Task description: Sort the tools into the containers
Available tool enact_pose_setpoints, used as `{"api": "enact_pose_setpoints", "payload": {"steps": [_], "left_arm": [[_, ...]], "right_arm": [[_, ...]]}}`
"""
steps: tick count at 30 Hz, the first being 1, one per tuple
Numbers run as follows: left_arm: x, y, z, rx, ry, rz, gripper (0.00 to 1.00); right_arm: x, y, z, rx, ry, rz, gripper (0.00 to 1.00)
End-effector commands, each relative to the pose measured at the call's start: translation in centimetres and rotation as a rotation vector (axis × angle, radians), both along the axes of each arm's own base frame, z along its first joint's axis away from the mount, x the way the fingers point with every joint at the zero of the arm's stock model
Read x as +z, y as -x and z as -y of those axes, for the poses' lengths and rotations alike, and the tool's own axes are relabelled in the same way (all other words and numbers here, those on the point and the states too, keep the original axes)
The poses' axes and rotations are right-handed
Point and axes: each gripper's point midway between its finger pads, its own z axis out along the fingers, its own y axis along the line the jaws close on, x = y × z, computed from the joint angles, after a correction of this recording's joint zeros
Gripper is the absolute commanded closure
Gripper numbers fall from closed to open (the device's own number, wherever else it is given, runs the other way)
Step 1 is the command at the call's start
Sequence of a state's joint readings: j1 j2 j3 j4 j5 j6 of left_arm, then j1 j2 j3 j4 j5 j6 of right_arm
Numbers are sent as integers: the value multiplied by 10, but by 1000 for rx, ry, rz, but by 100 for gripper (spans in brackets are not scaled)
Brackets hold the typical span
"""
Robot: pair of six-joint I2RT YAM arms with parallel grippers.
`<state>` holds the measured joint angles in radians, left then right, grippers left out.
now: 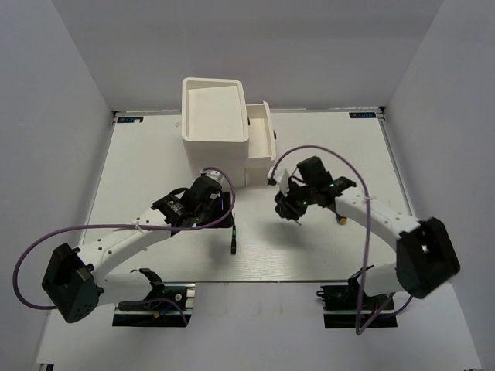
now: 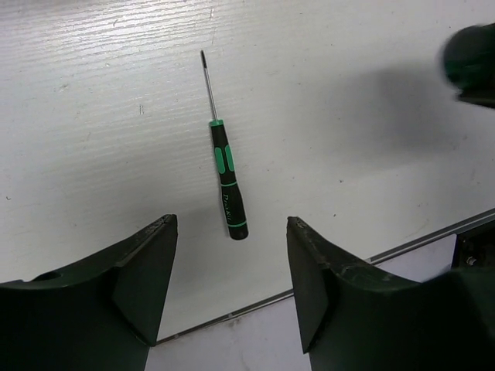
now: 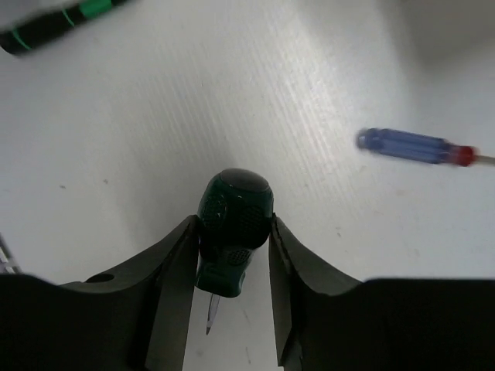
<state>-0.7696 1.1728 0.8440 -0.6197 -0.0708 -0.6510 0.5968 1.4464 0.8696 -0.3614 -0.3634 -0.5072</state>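
Stubby screwdriver (image 3: 234, 197): short, bulbous dark green handle with a dimpled grip. A thin metal tip shows below it, pointing down at the white counter (image 1: 155, 154). It sits in the right gripper (image 3: 232, 232), whose jaws are closed against both sides of the handle. It is raised off the counter, in front of the white cabinet (image 1: 215, 108) and a little to its right.

Thin black screwdriver (image 2: 227, 182): slim black handle with green bands and a green collar, and a long bare shaft. It lies flat on the counter in front of the cabinet, well apart from it, near the counter's front edge.

Blue screwdriver (image 3: 414, 147): clear blue handle with a red collar. It lies flat on the counter, apart from the held tool. The overhead view does not show it clearly.

Cabinet: box-shaped, with a recessed top tray. A drawer (image 1: 263, 130) is pulled out on its right side — what is inside cannot be made out.

Right arm: it reaches in from the right, with its wrist bent so the gripper hangs in front of the open drawer.

Left arm: it stretches forward and inward. The left gripper (image 2: 232, 232) is poised above the thin black screwdriver, jaws spread wide and holding nothing — the handle's butt end shows in the gap between them.
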Motion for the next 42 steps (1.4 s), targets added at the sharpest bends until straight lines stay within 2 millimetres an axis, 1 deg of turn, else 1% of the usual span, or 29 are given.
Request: {"api": "enact_pose_setpoints", "payload": {"steps": [1, 3, 4, 7, 8, 9, 11, 12, 13, 15, 21, 22, 23, 25, 26, 27, 28, 29, 31, 32, 33, 34, 35, 36, 37, 38, 39, 41, 42], "left_arm": [[14, -6, 5, -20, 24, 58, 31], [15, -8, 6, -19, 32, 67, 31], [17, -9, 9, -32, 42, 76, 31], [17, -11, 14, -38, 49, 74, 31], [19, -13, 15, -45, 52, 85, 31], [20, -13, 18, -51, 56, 80, 32], [24, -15, 19, -58, 59, 92, 32], [28, -17, 20, -58, 66, 99, 32], [27, -15, 19, -58, 59, 92, 32], [30, -13, 21, -67, 68, 101, 32], [37, -12, 15, -39, 80, 119, 32], [40, -12, 15, -39, 87, 126, 32], [36, -8, 16, -40, 87, 115, 32], [39, -8, 16, -40, 95, 123, 34], [41, -9, 17, -40, 101, 129, 35], [39, -9, 20, -58, 102, 127, 36], [36, -8, 22, -74, 90, 123, 38], [35, -10, 28, -91, 91, 117, 45], [33, -8, 35, -139, 82, 111, 57], [36, -12, 39, -146, 84, 123, 68], [29, -13, 39, -153, 66, 113, 73], [35, -14, 43, -170, 79, 129, 77], [33, -17, 45, -170, 79, 129, 80], [33, -15, 47, -187, 75, 134, 83], [31, -15, 50, -193, 82, 132, 84], [34, -17, 52, -193, 91, 142, 84], [35, -17, 54, -199, 102, 145, 84], [30, -16, 56, -206, 105, 136, 80], [29, -15, 58, -213, 113, 135, 69]], "right_arm": [[107, -17, -15, -55, -206, 137, 100], [135, -32, -16, -148, -253, 159, 100], [171, -49, -18, -186, -294, 229, 100], [196, -88, -20, -362, -345, 246, 100], [198, -108, -19, -459, -344, 247, 100], [215, -130, -23, -537, -379, 259, 100], [200, -151, -28, -615, -368, 202, 100], [214, -160, -36, -671, -434, 165, 100], [189, -175, -41, -702, -400, 126, 100], [207, -192, -52, -735, -481, 123, 100], [185, -242, -73, -755, -453, 118, 100], [189, -246, -74, -742, -455, 132, 91], [184, -248, -73, -740, -448, 131, 72], [184, -244, -76, -694, -456, 126, 57], [199, -240, -75, -683, -479, 143, 40], [189, -236, -73, -677, -465, 130, 32], [195, -235, -71, -661, -466, 158, 29], [215, -229, -63, -655, -485, 197, 25], [209, -228, -45, -678, -437, 243, 22], [227, -218, -30, -672, -448, 291, 32], [216, -215, -16, -676, -428, 291, 79], [229, -208, -2, -697, -432, 328, 100], [209, -202, 15, -729, -353, 318, 100], [212, -197, 39, -773, -314, 338, 100], [193, -185, 55, -765, -214, 297, 100], [172, -173, 91, -845, -99, 230, 100], [147, -156, 108, -864, -27, 166, 74], [115, -129, 142, -880, 83, 74, 58], [88, -106, 162, -901, 135, 7, 47]]}}
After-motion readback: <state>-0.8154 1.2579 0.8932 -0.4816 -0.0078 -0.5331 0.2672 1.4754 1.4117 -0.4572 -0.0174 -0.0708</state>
